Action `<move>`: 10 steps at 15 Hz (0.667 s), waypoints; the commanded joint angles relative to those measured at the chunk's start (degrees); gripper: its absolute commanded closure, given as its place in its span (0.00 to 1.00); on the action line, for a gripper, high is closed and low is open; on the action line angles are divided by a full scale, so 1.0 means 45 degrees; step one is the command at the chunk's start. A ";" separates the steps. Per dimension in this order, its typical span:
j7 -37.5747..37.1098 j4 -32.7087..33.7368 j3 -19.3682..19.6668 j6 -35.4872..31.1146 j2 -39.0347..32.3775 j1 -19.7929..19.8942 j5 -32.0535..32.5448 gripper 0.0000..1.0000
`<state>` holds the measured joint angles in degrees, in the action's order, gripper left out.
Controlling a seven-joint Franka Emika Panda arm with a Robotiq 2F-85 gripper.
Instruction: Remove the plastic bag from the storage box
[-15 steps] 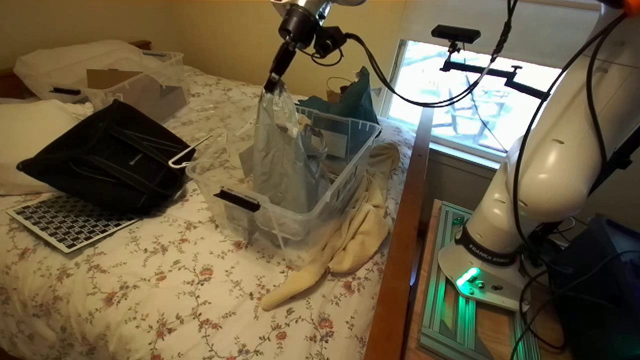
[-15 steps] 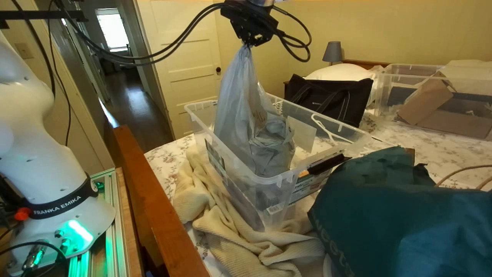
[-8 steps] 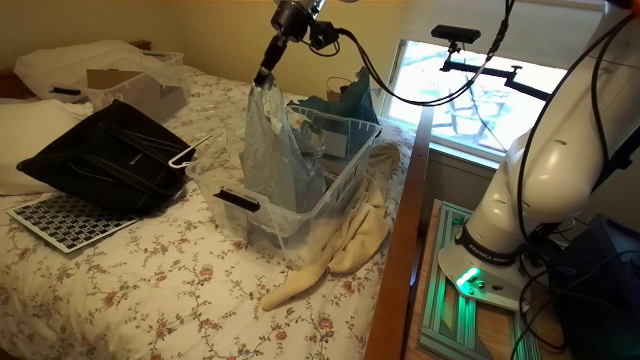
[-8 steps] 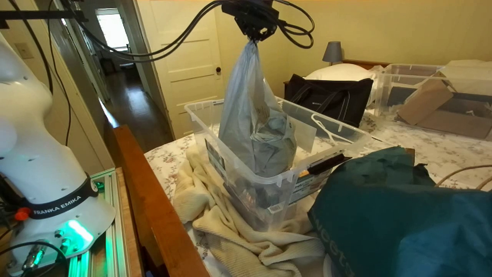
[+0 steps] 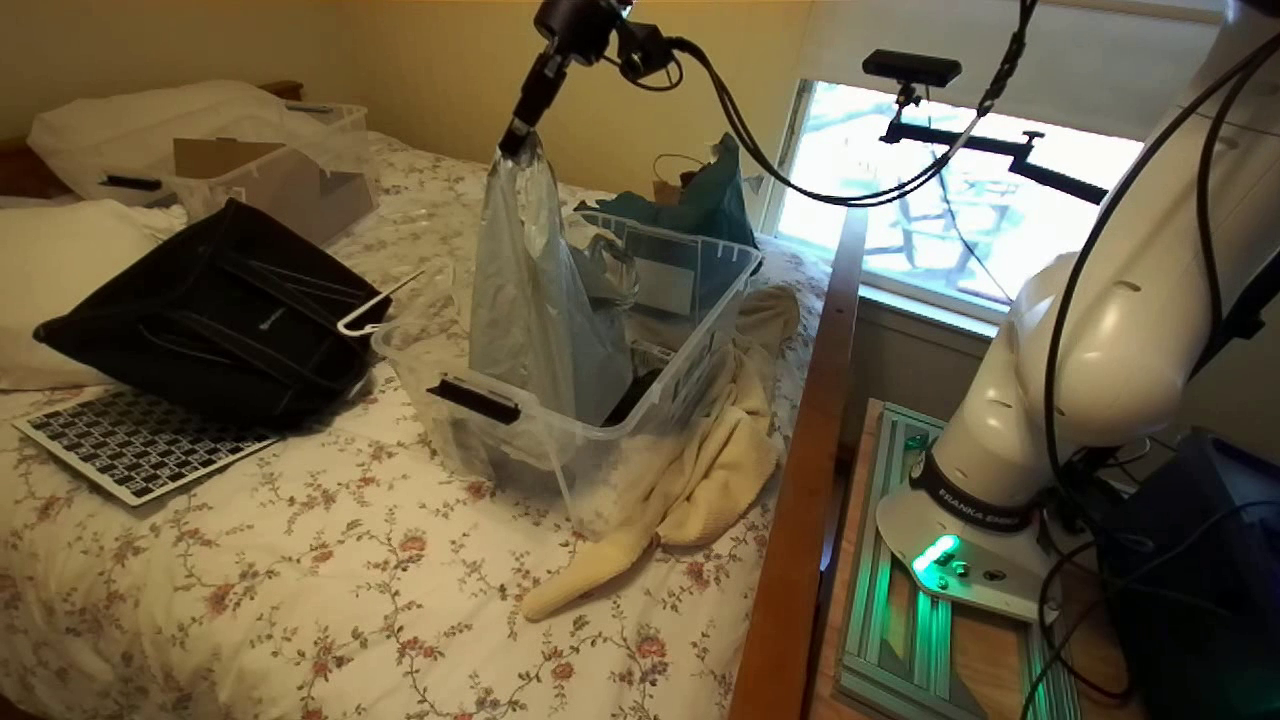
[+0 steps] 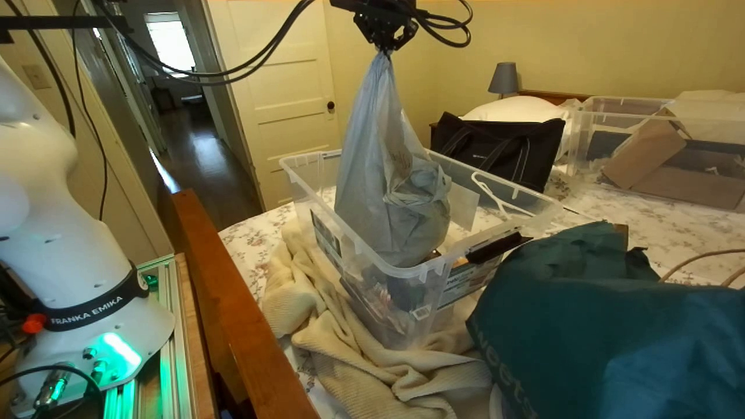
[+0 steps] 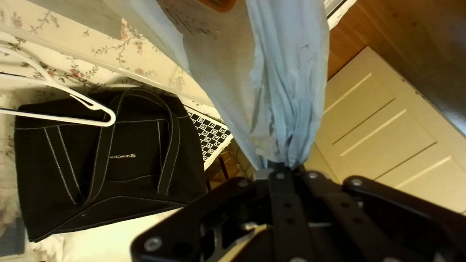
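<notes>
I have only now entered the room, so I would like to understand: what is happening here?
A robot arm has its gripper closed on the gathered top of a plastic bag. The task is to remove this bag from the clear storage box on the bed. The bag reaches well above the box, but its lower part appears to be inside, so it is not fully out yet. Whether the bottom touches anything in there, I cannot tell.

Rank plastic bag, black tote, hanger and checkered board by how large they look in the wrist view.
Largest: plastic bag and black tote, too alike to rank.
Next: hanger, judged by span.
Smallest: checkered board, partly hidden.
</notes>
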<state>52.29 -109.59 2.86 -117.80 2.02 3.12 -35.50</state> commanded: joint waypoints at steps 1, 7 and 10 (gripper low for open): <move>-0.0022 0.0027 0.0068 0.0030 -0.0006 -0.0060 0.0017 0.97; -0.0177 -0.0047 0.0094 -0.0377 0.0222 -0.0017 0.0272 0.99; -0.0265 0.0218 0.0069 -0.0818 0.0328 -0.0048 0.0822 0.99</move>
<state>52.27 -110.22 3.11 -119.83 1.72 3.16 -34.27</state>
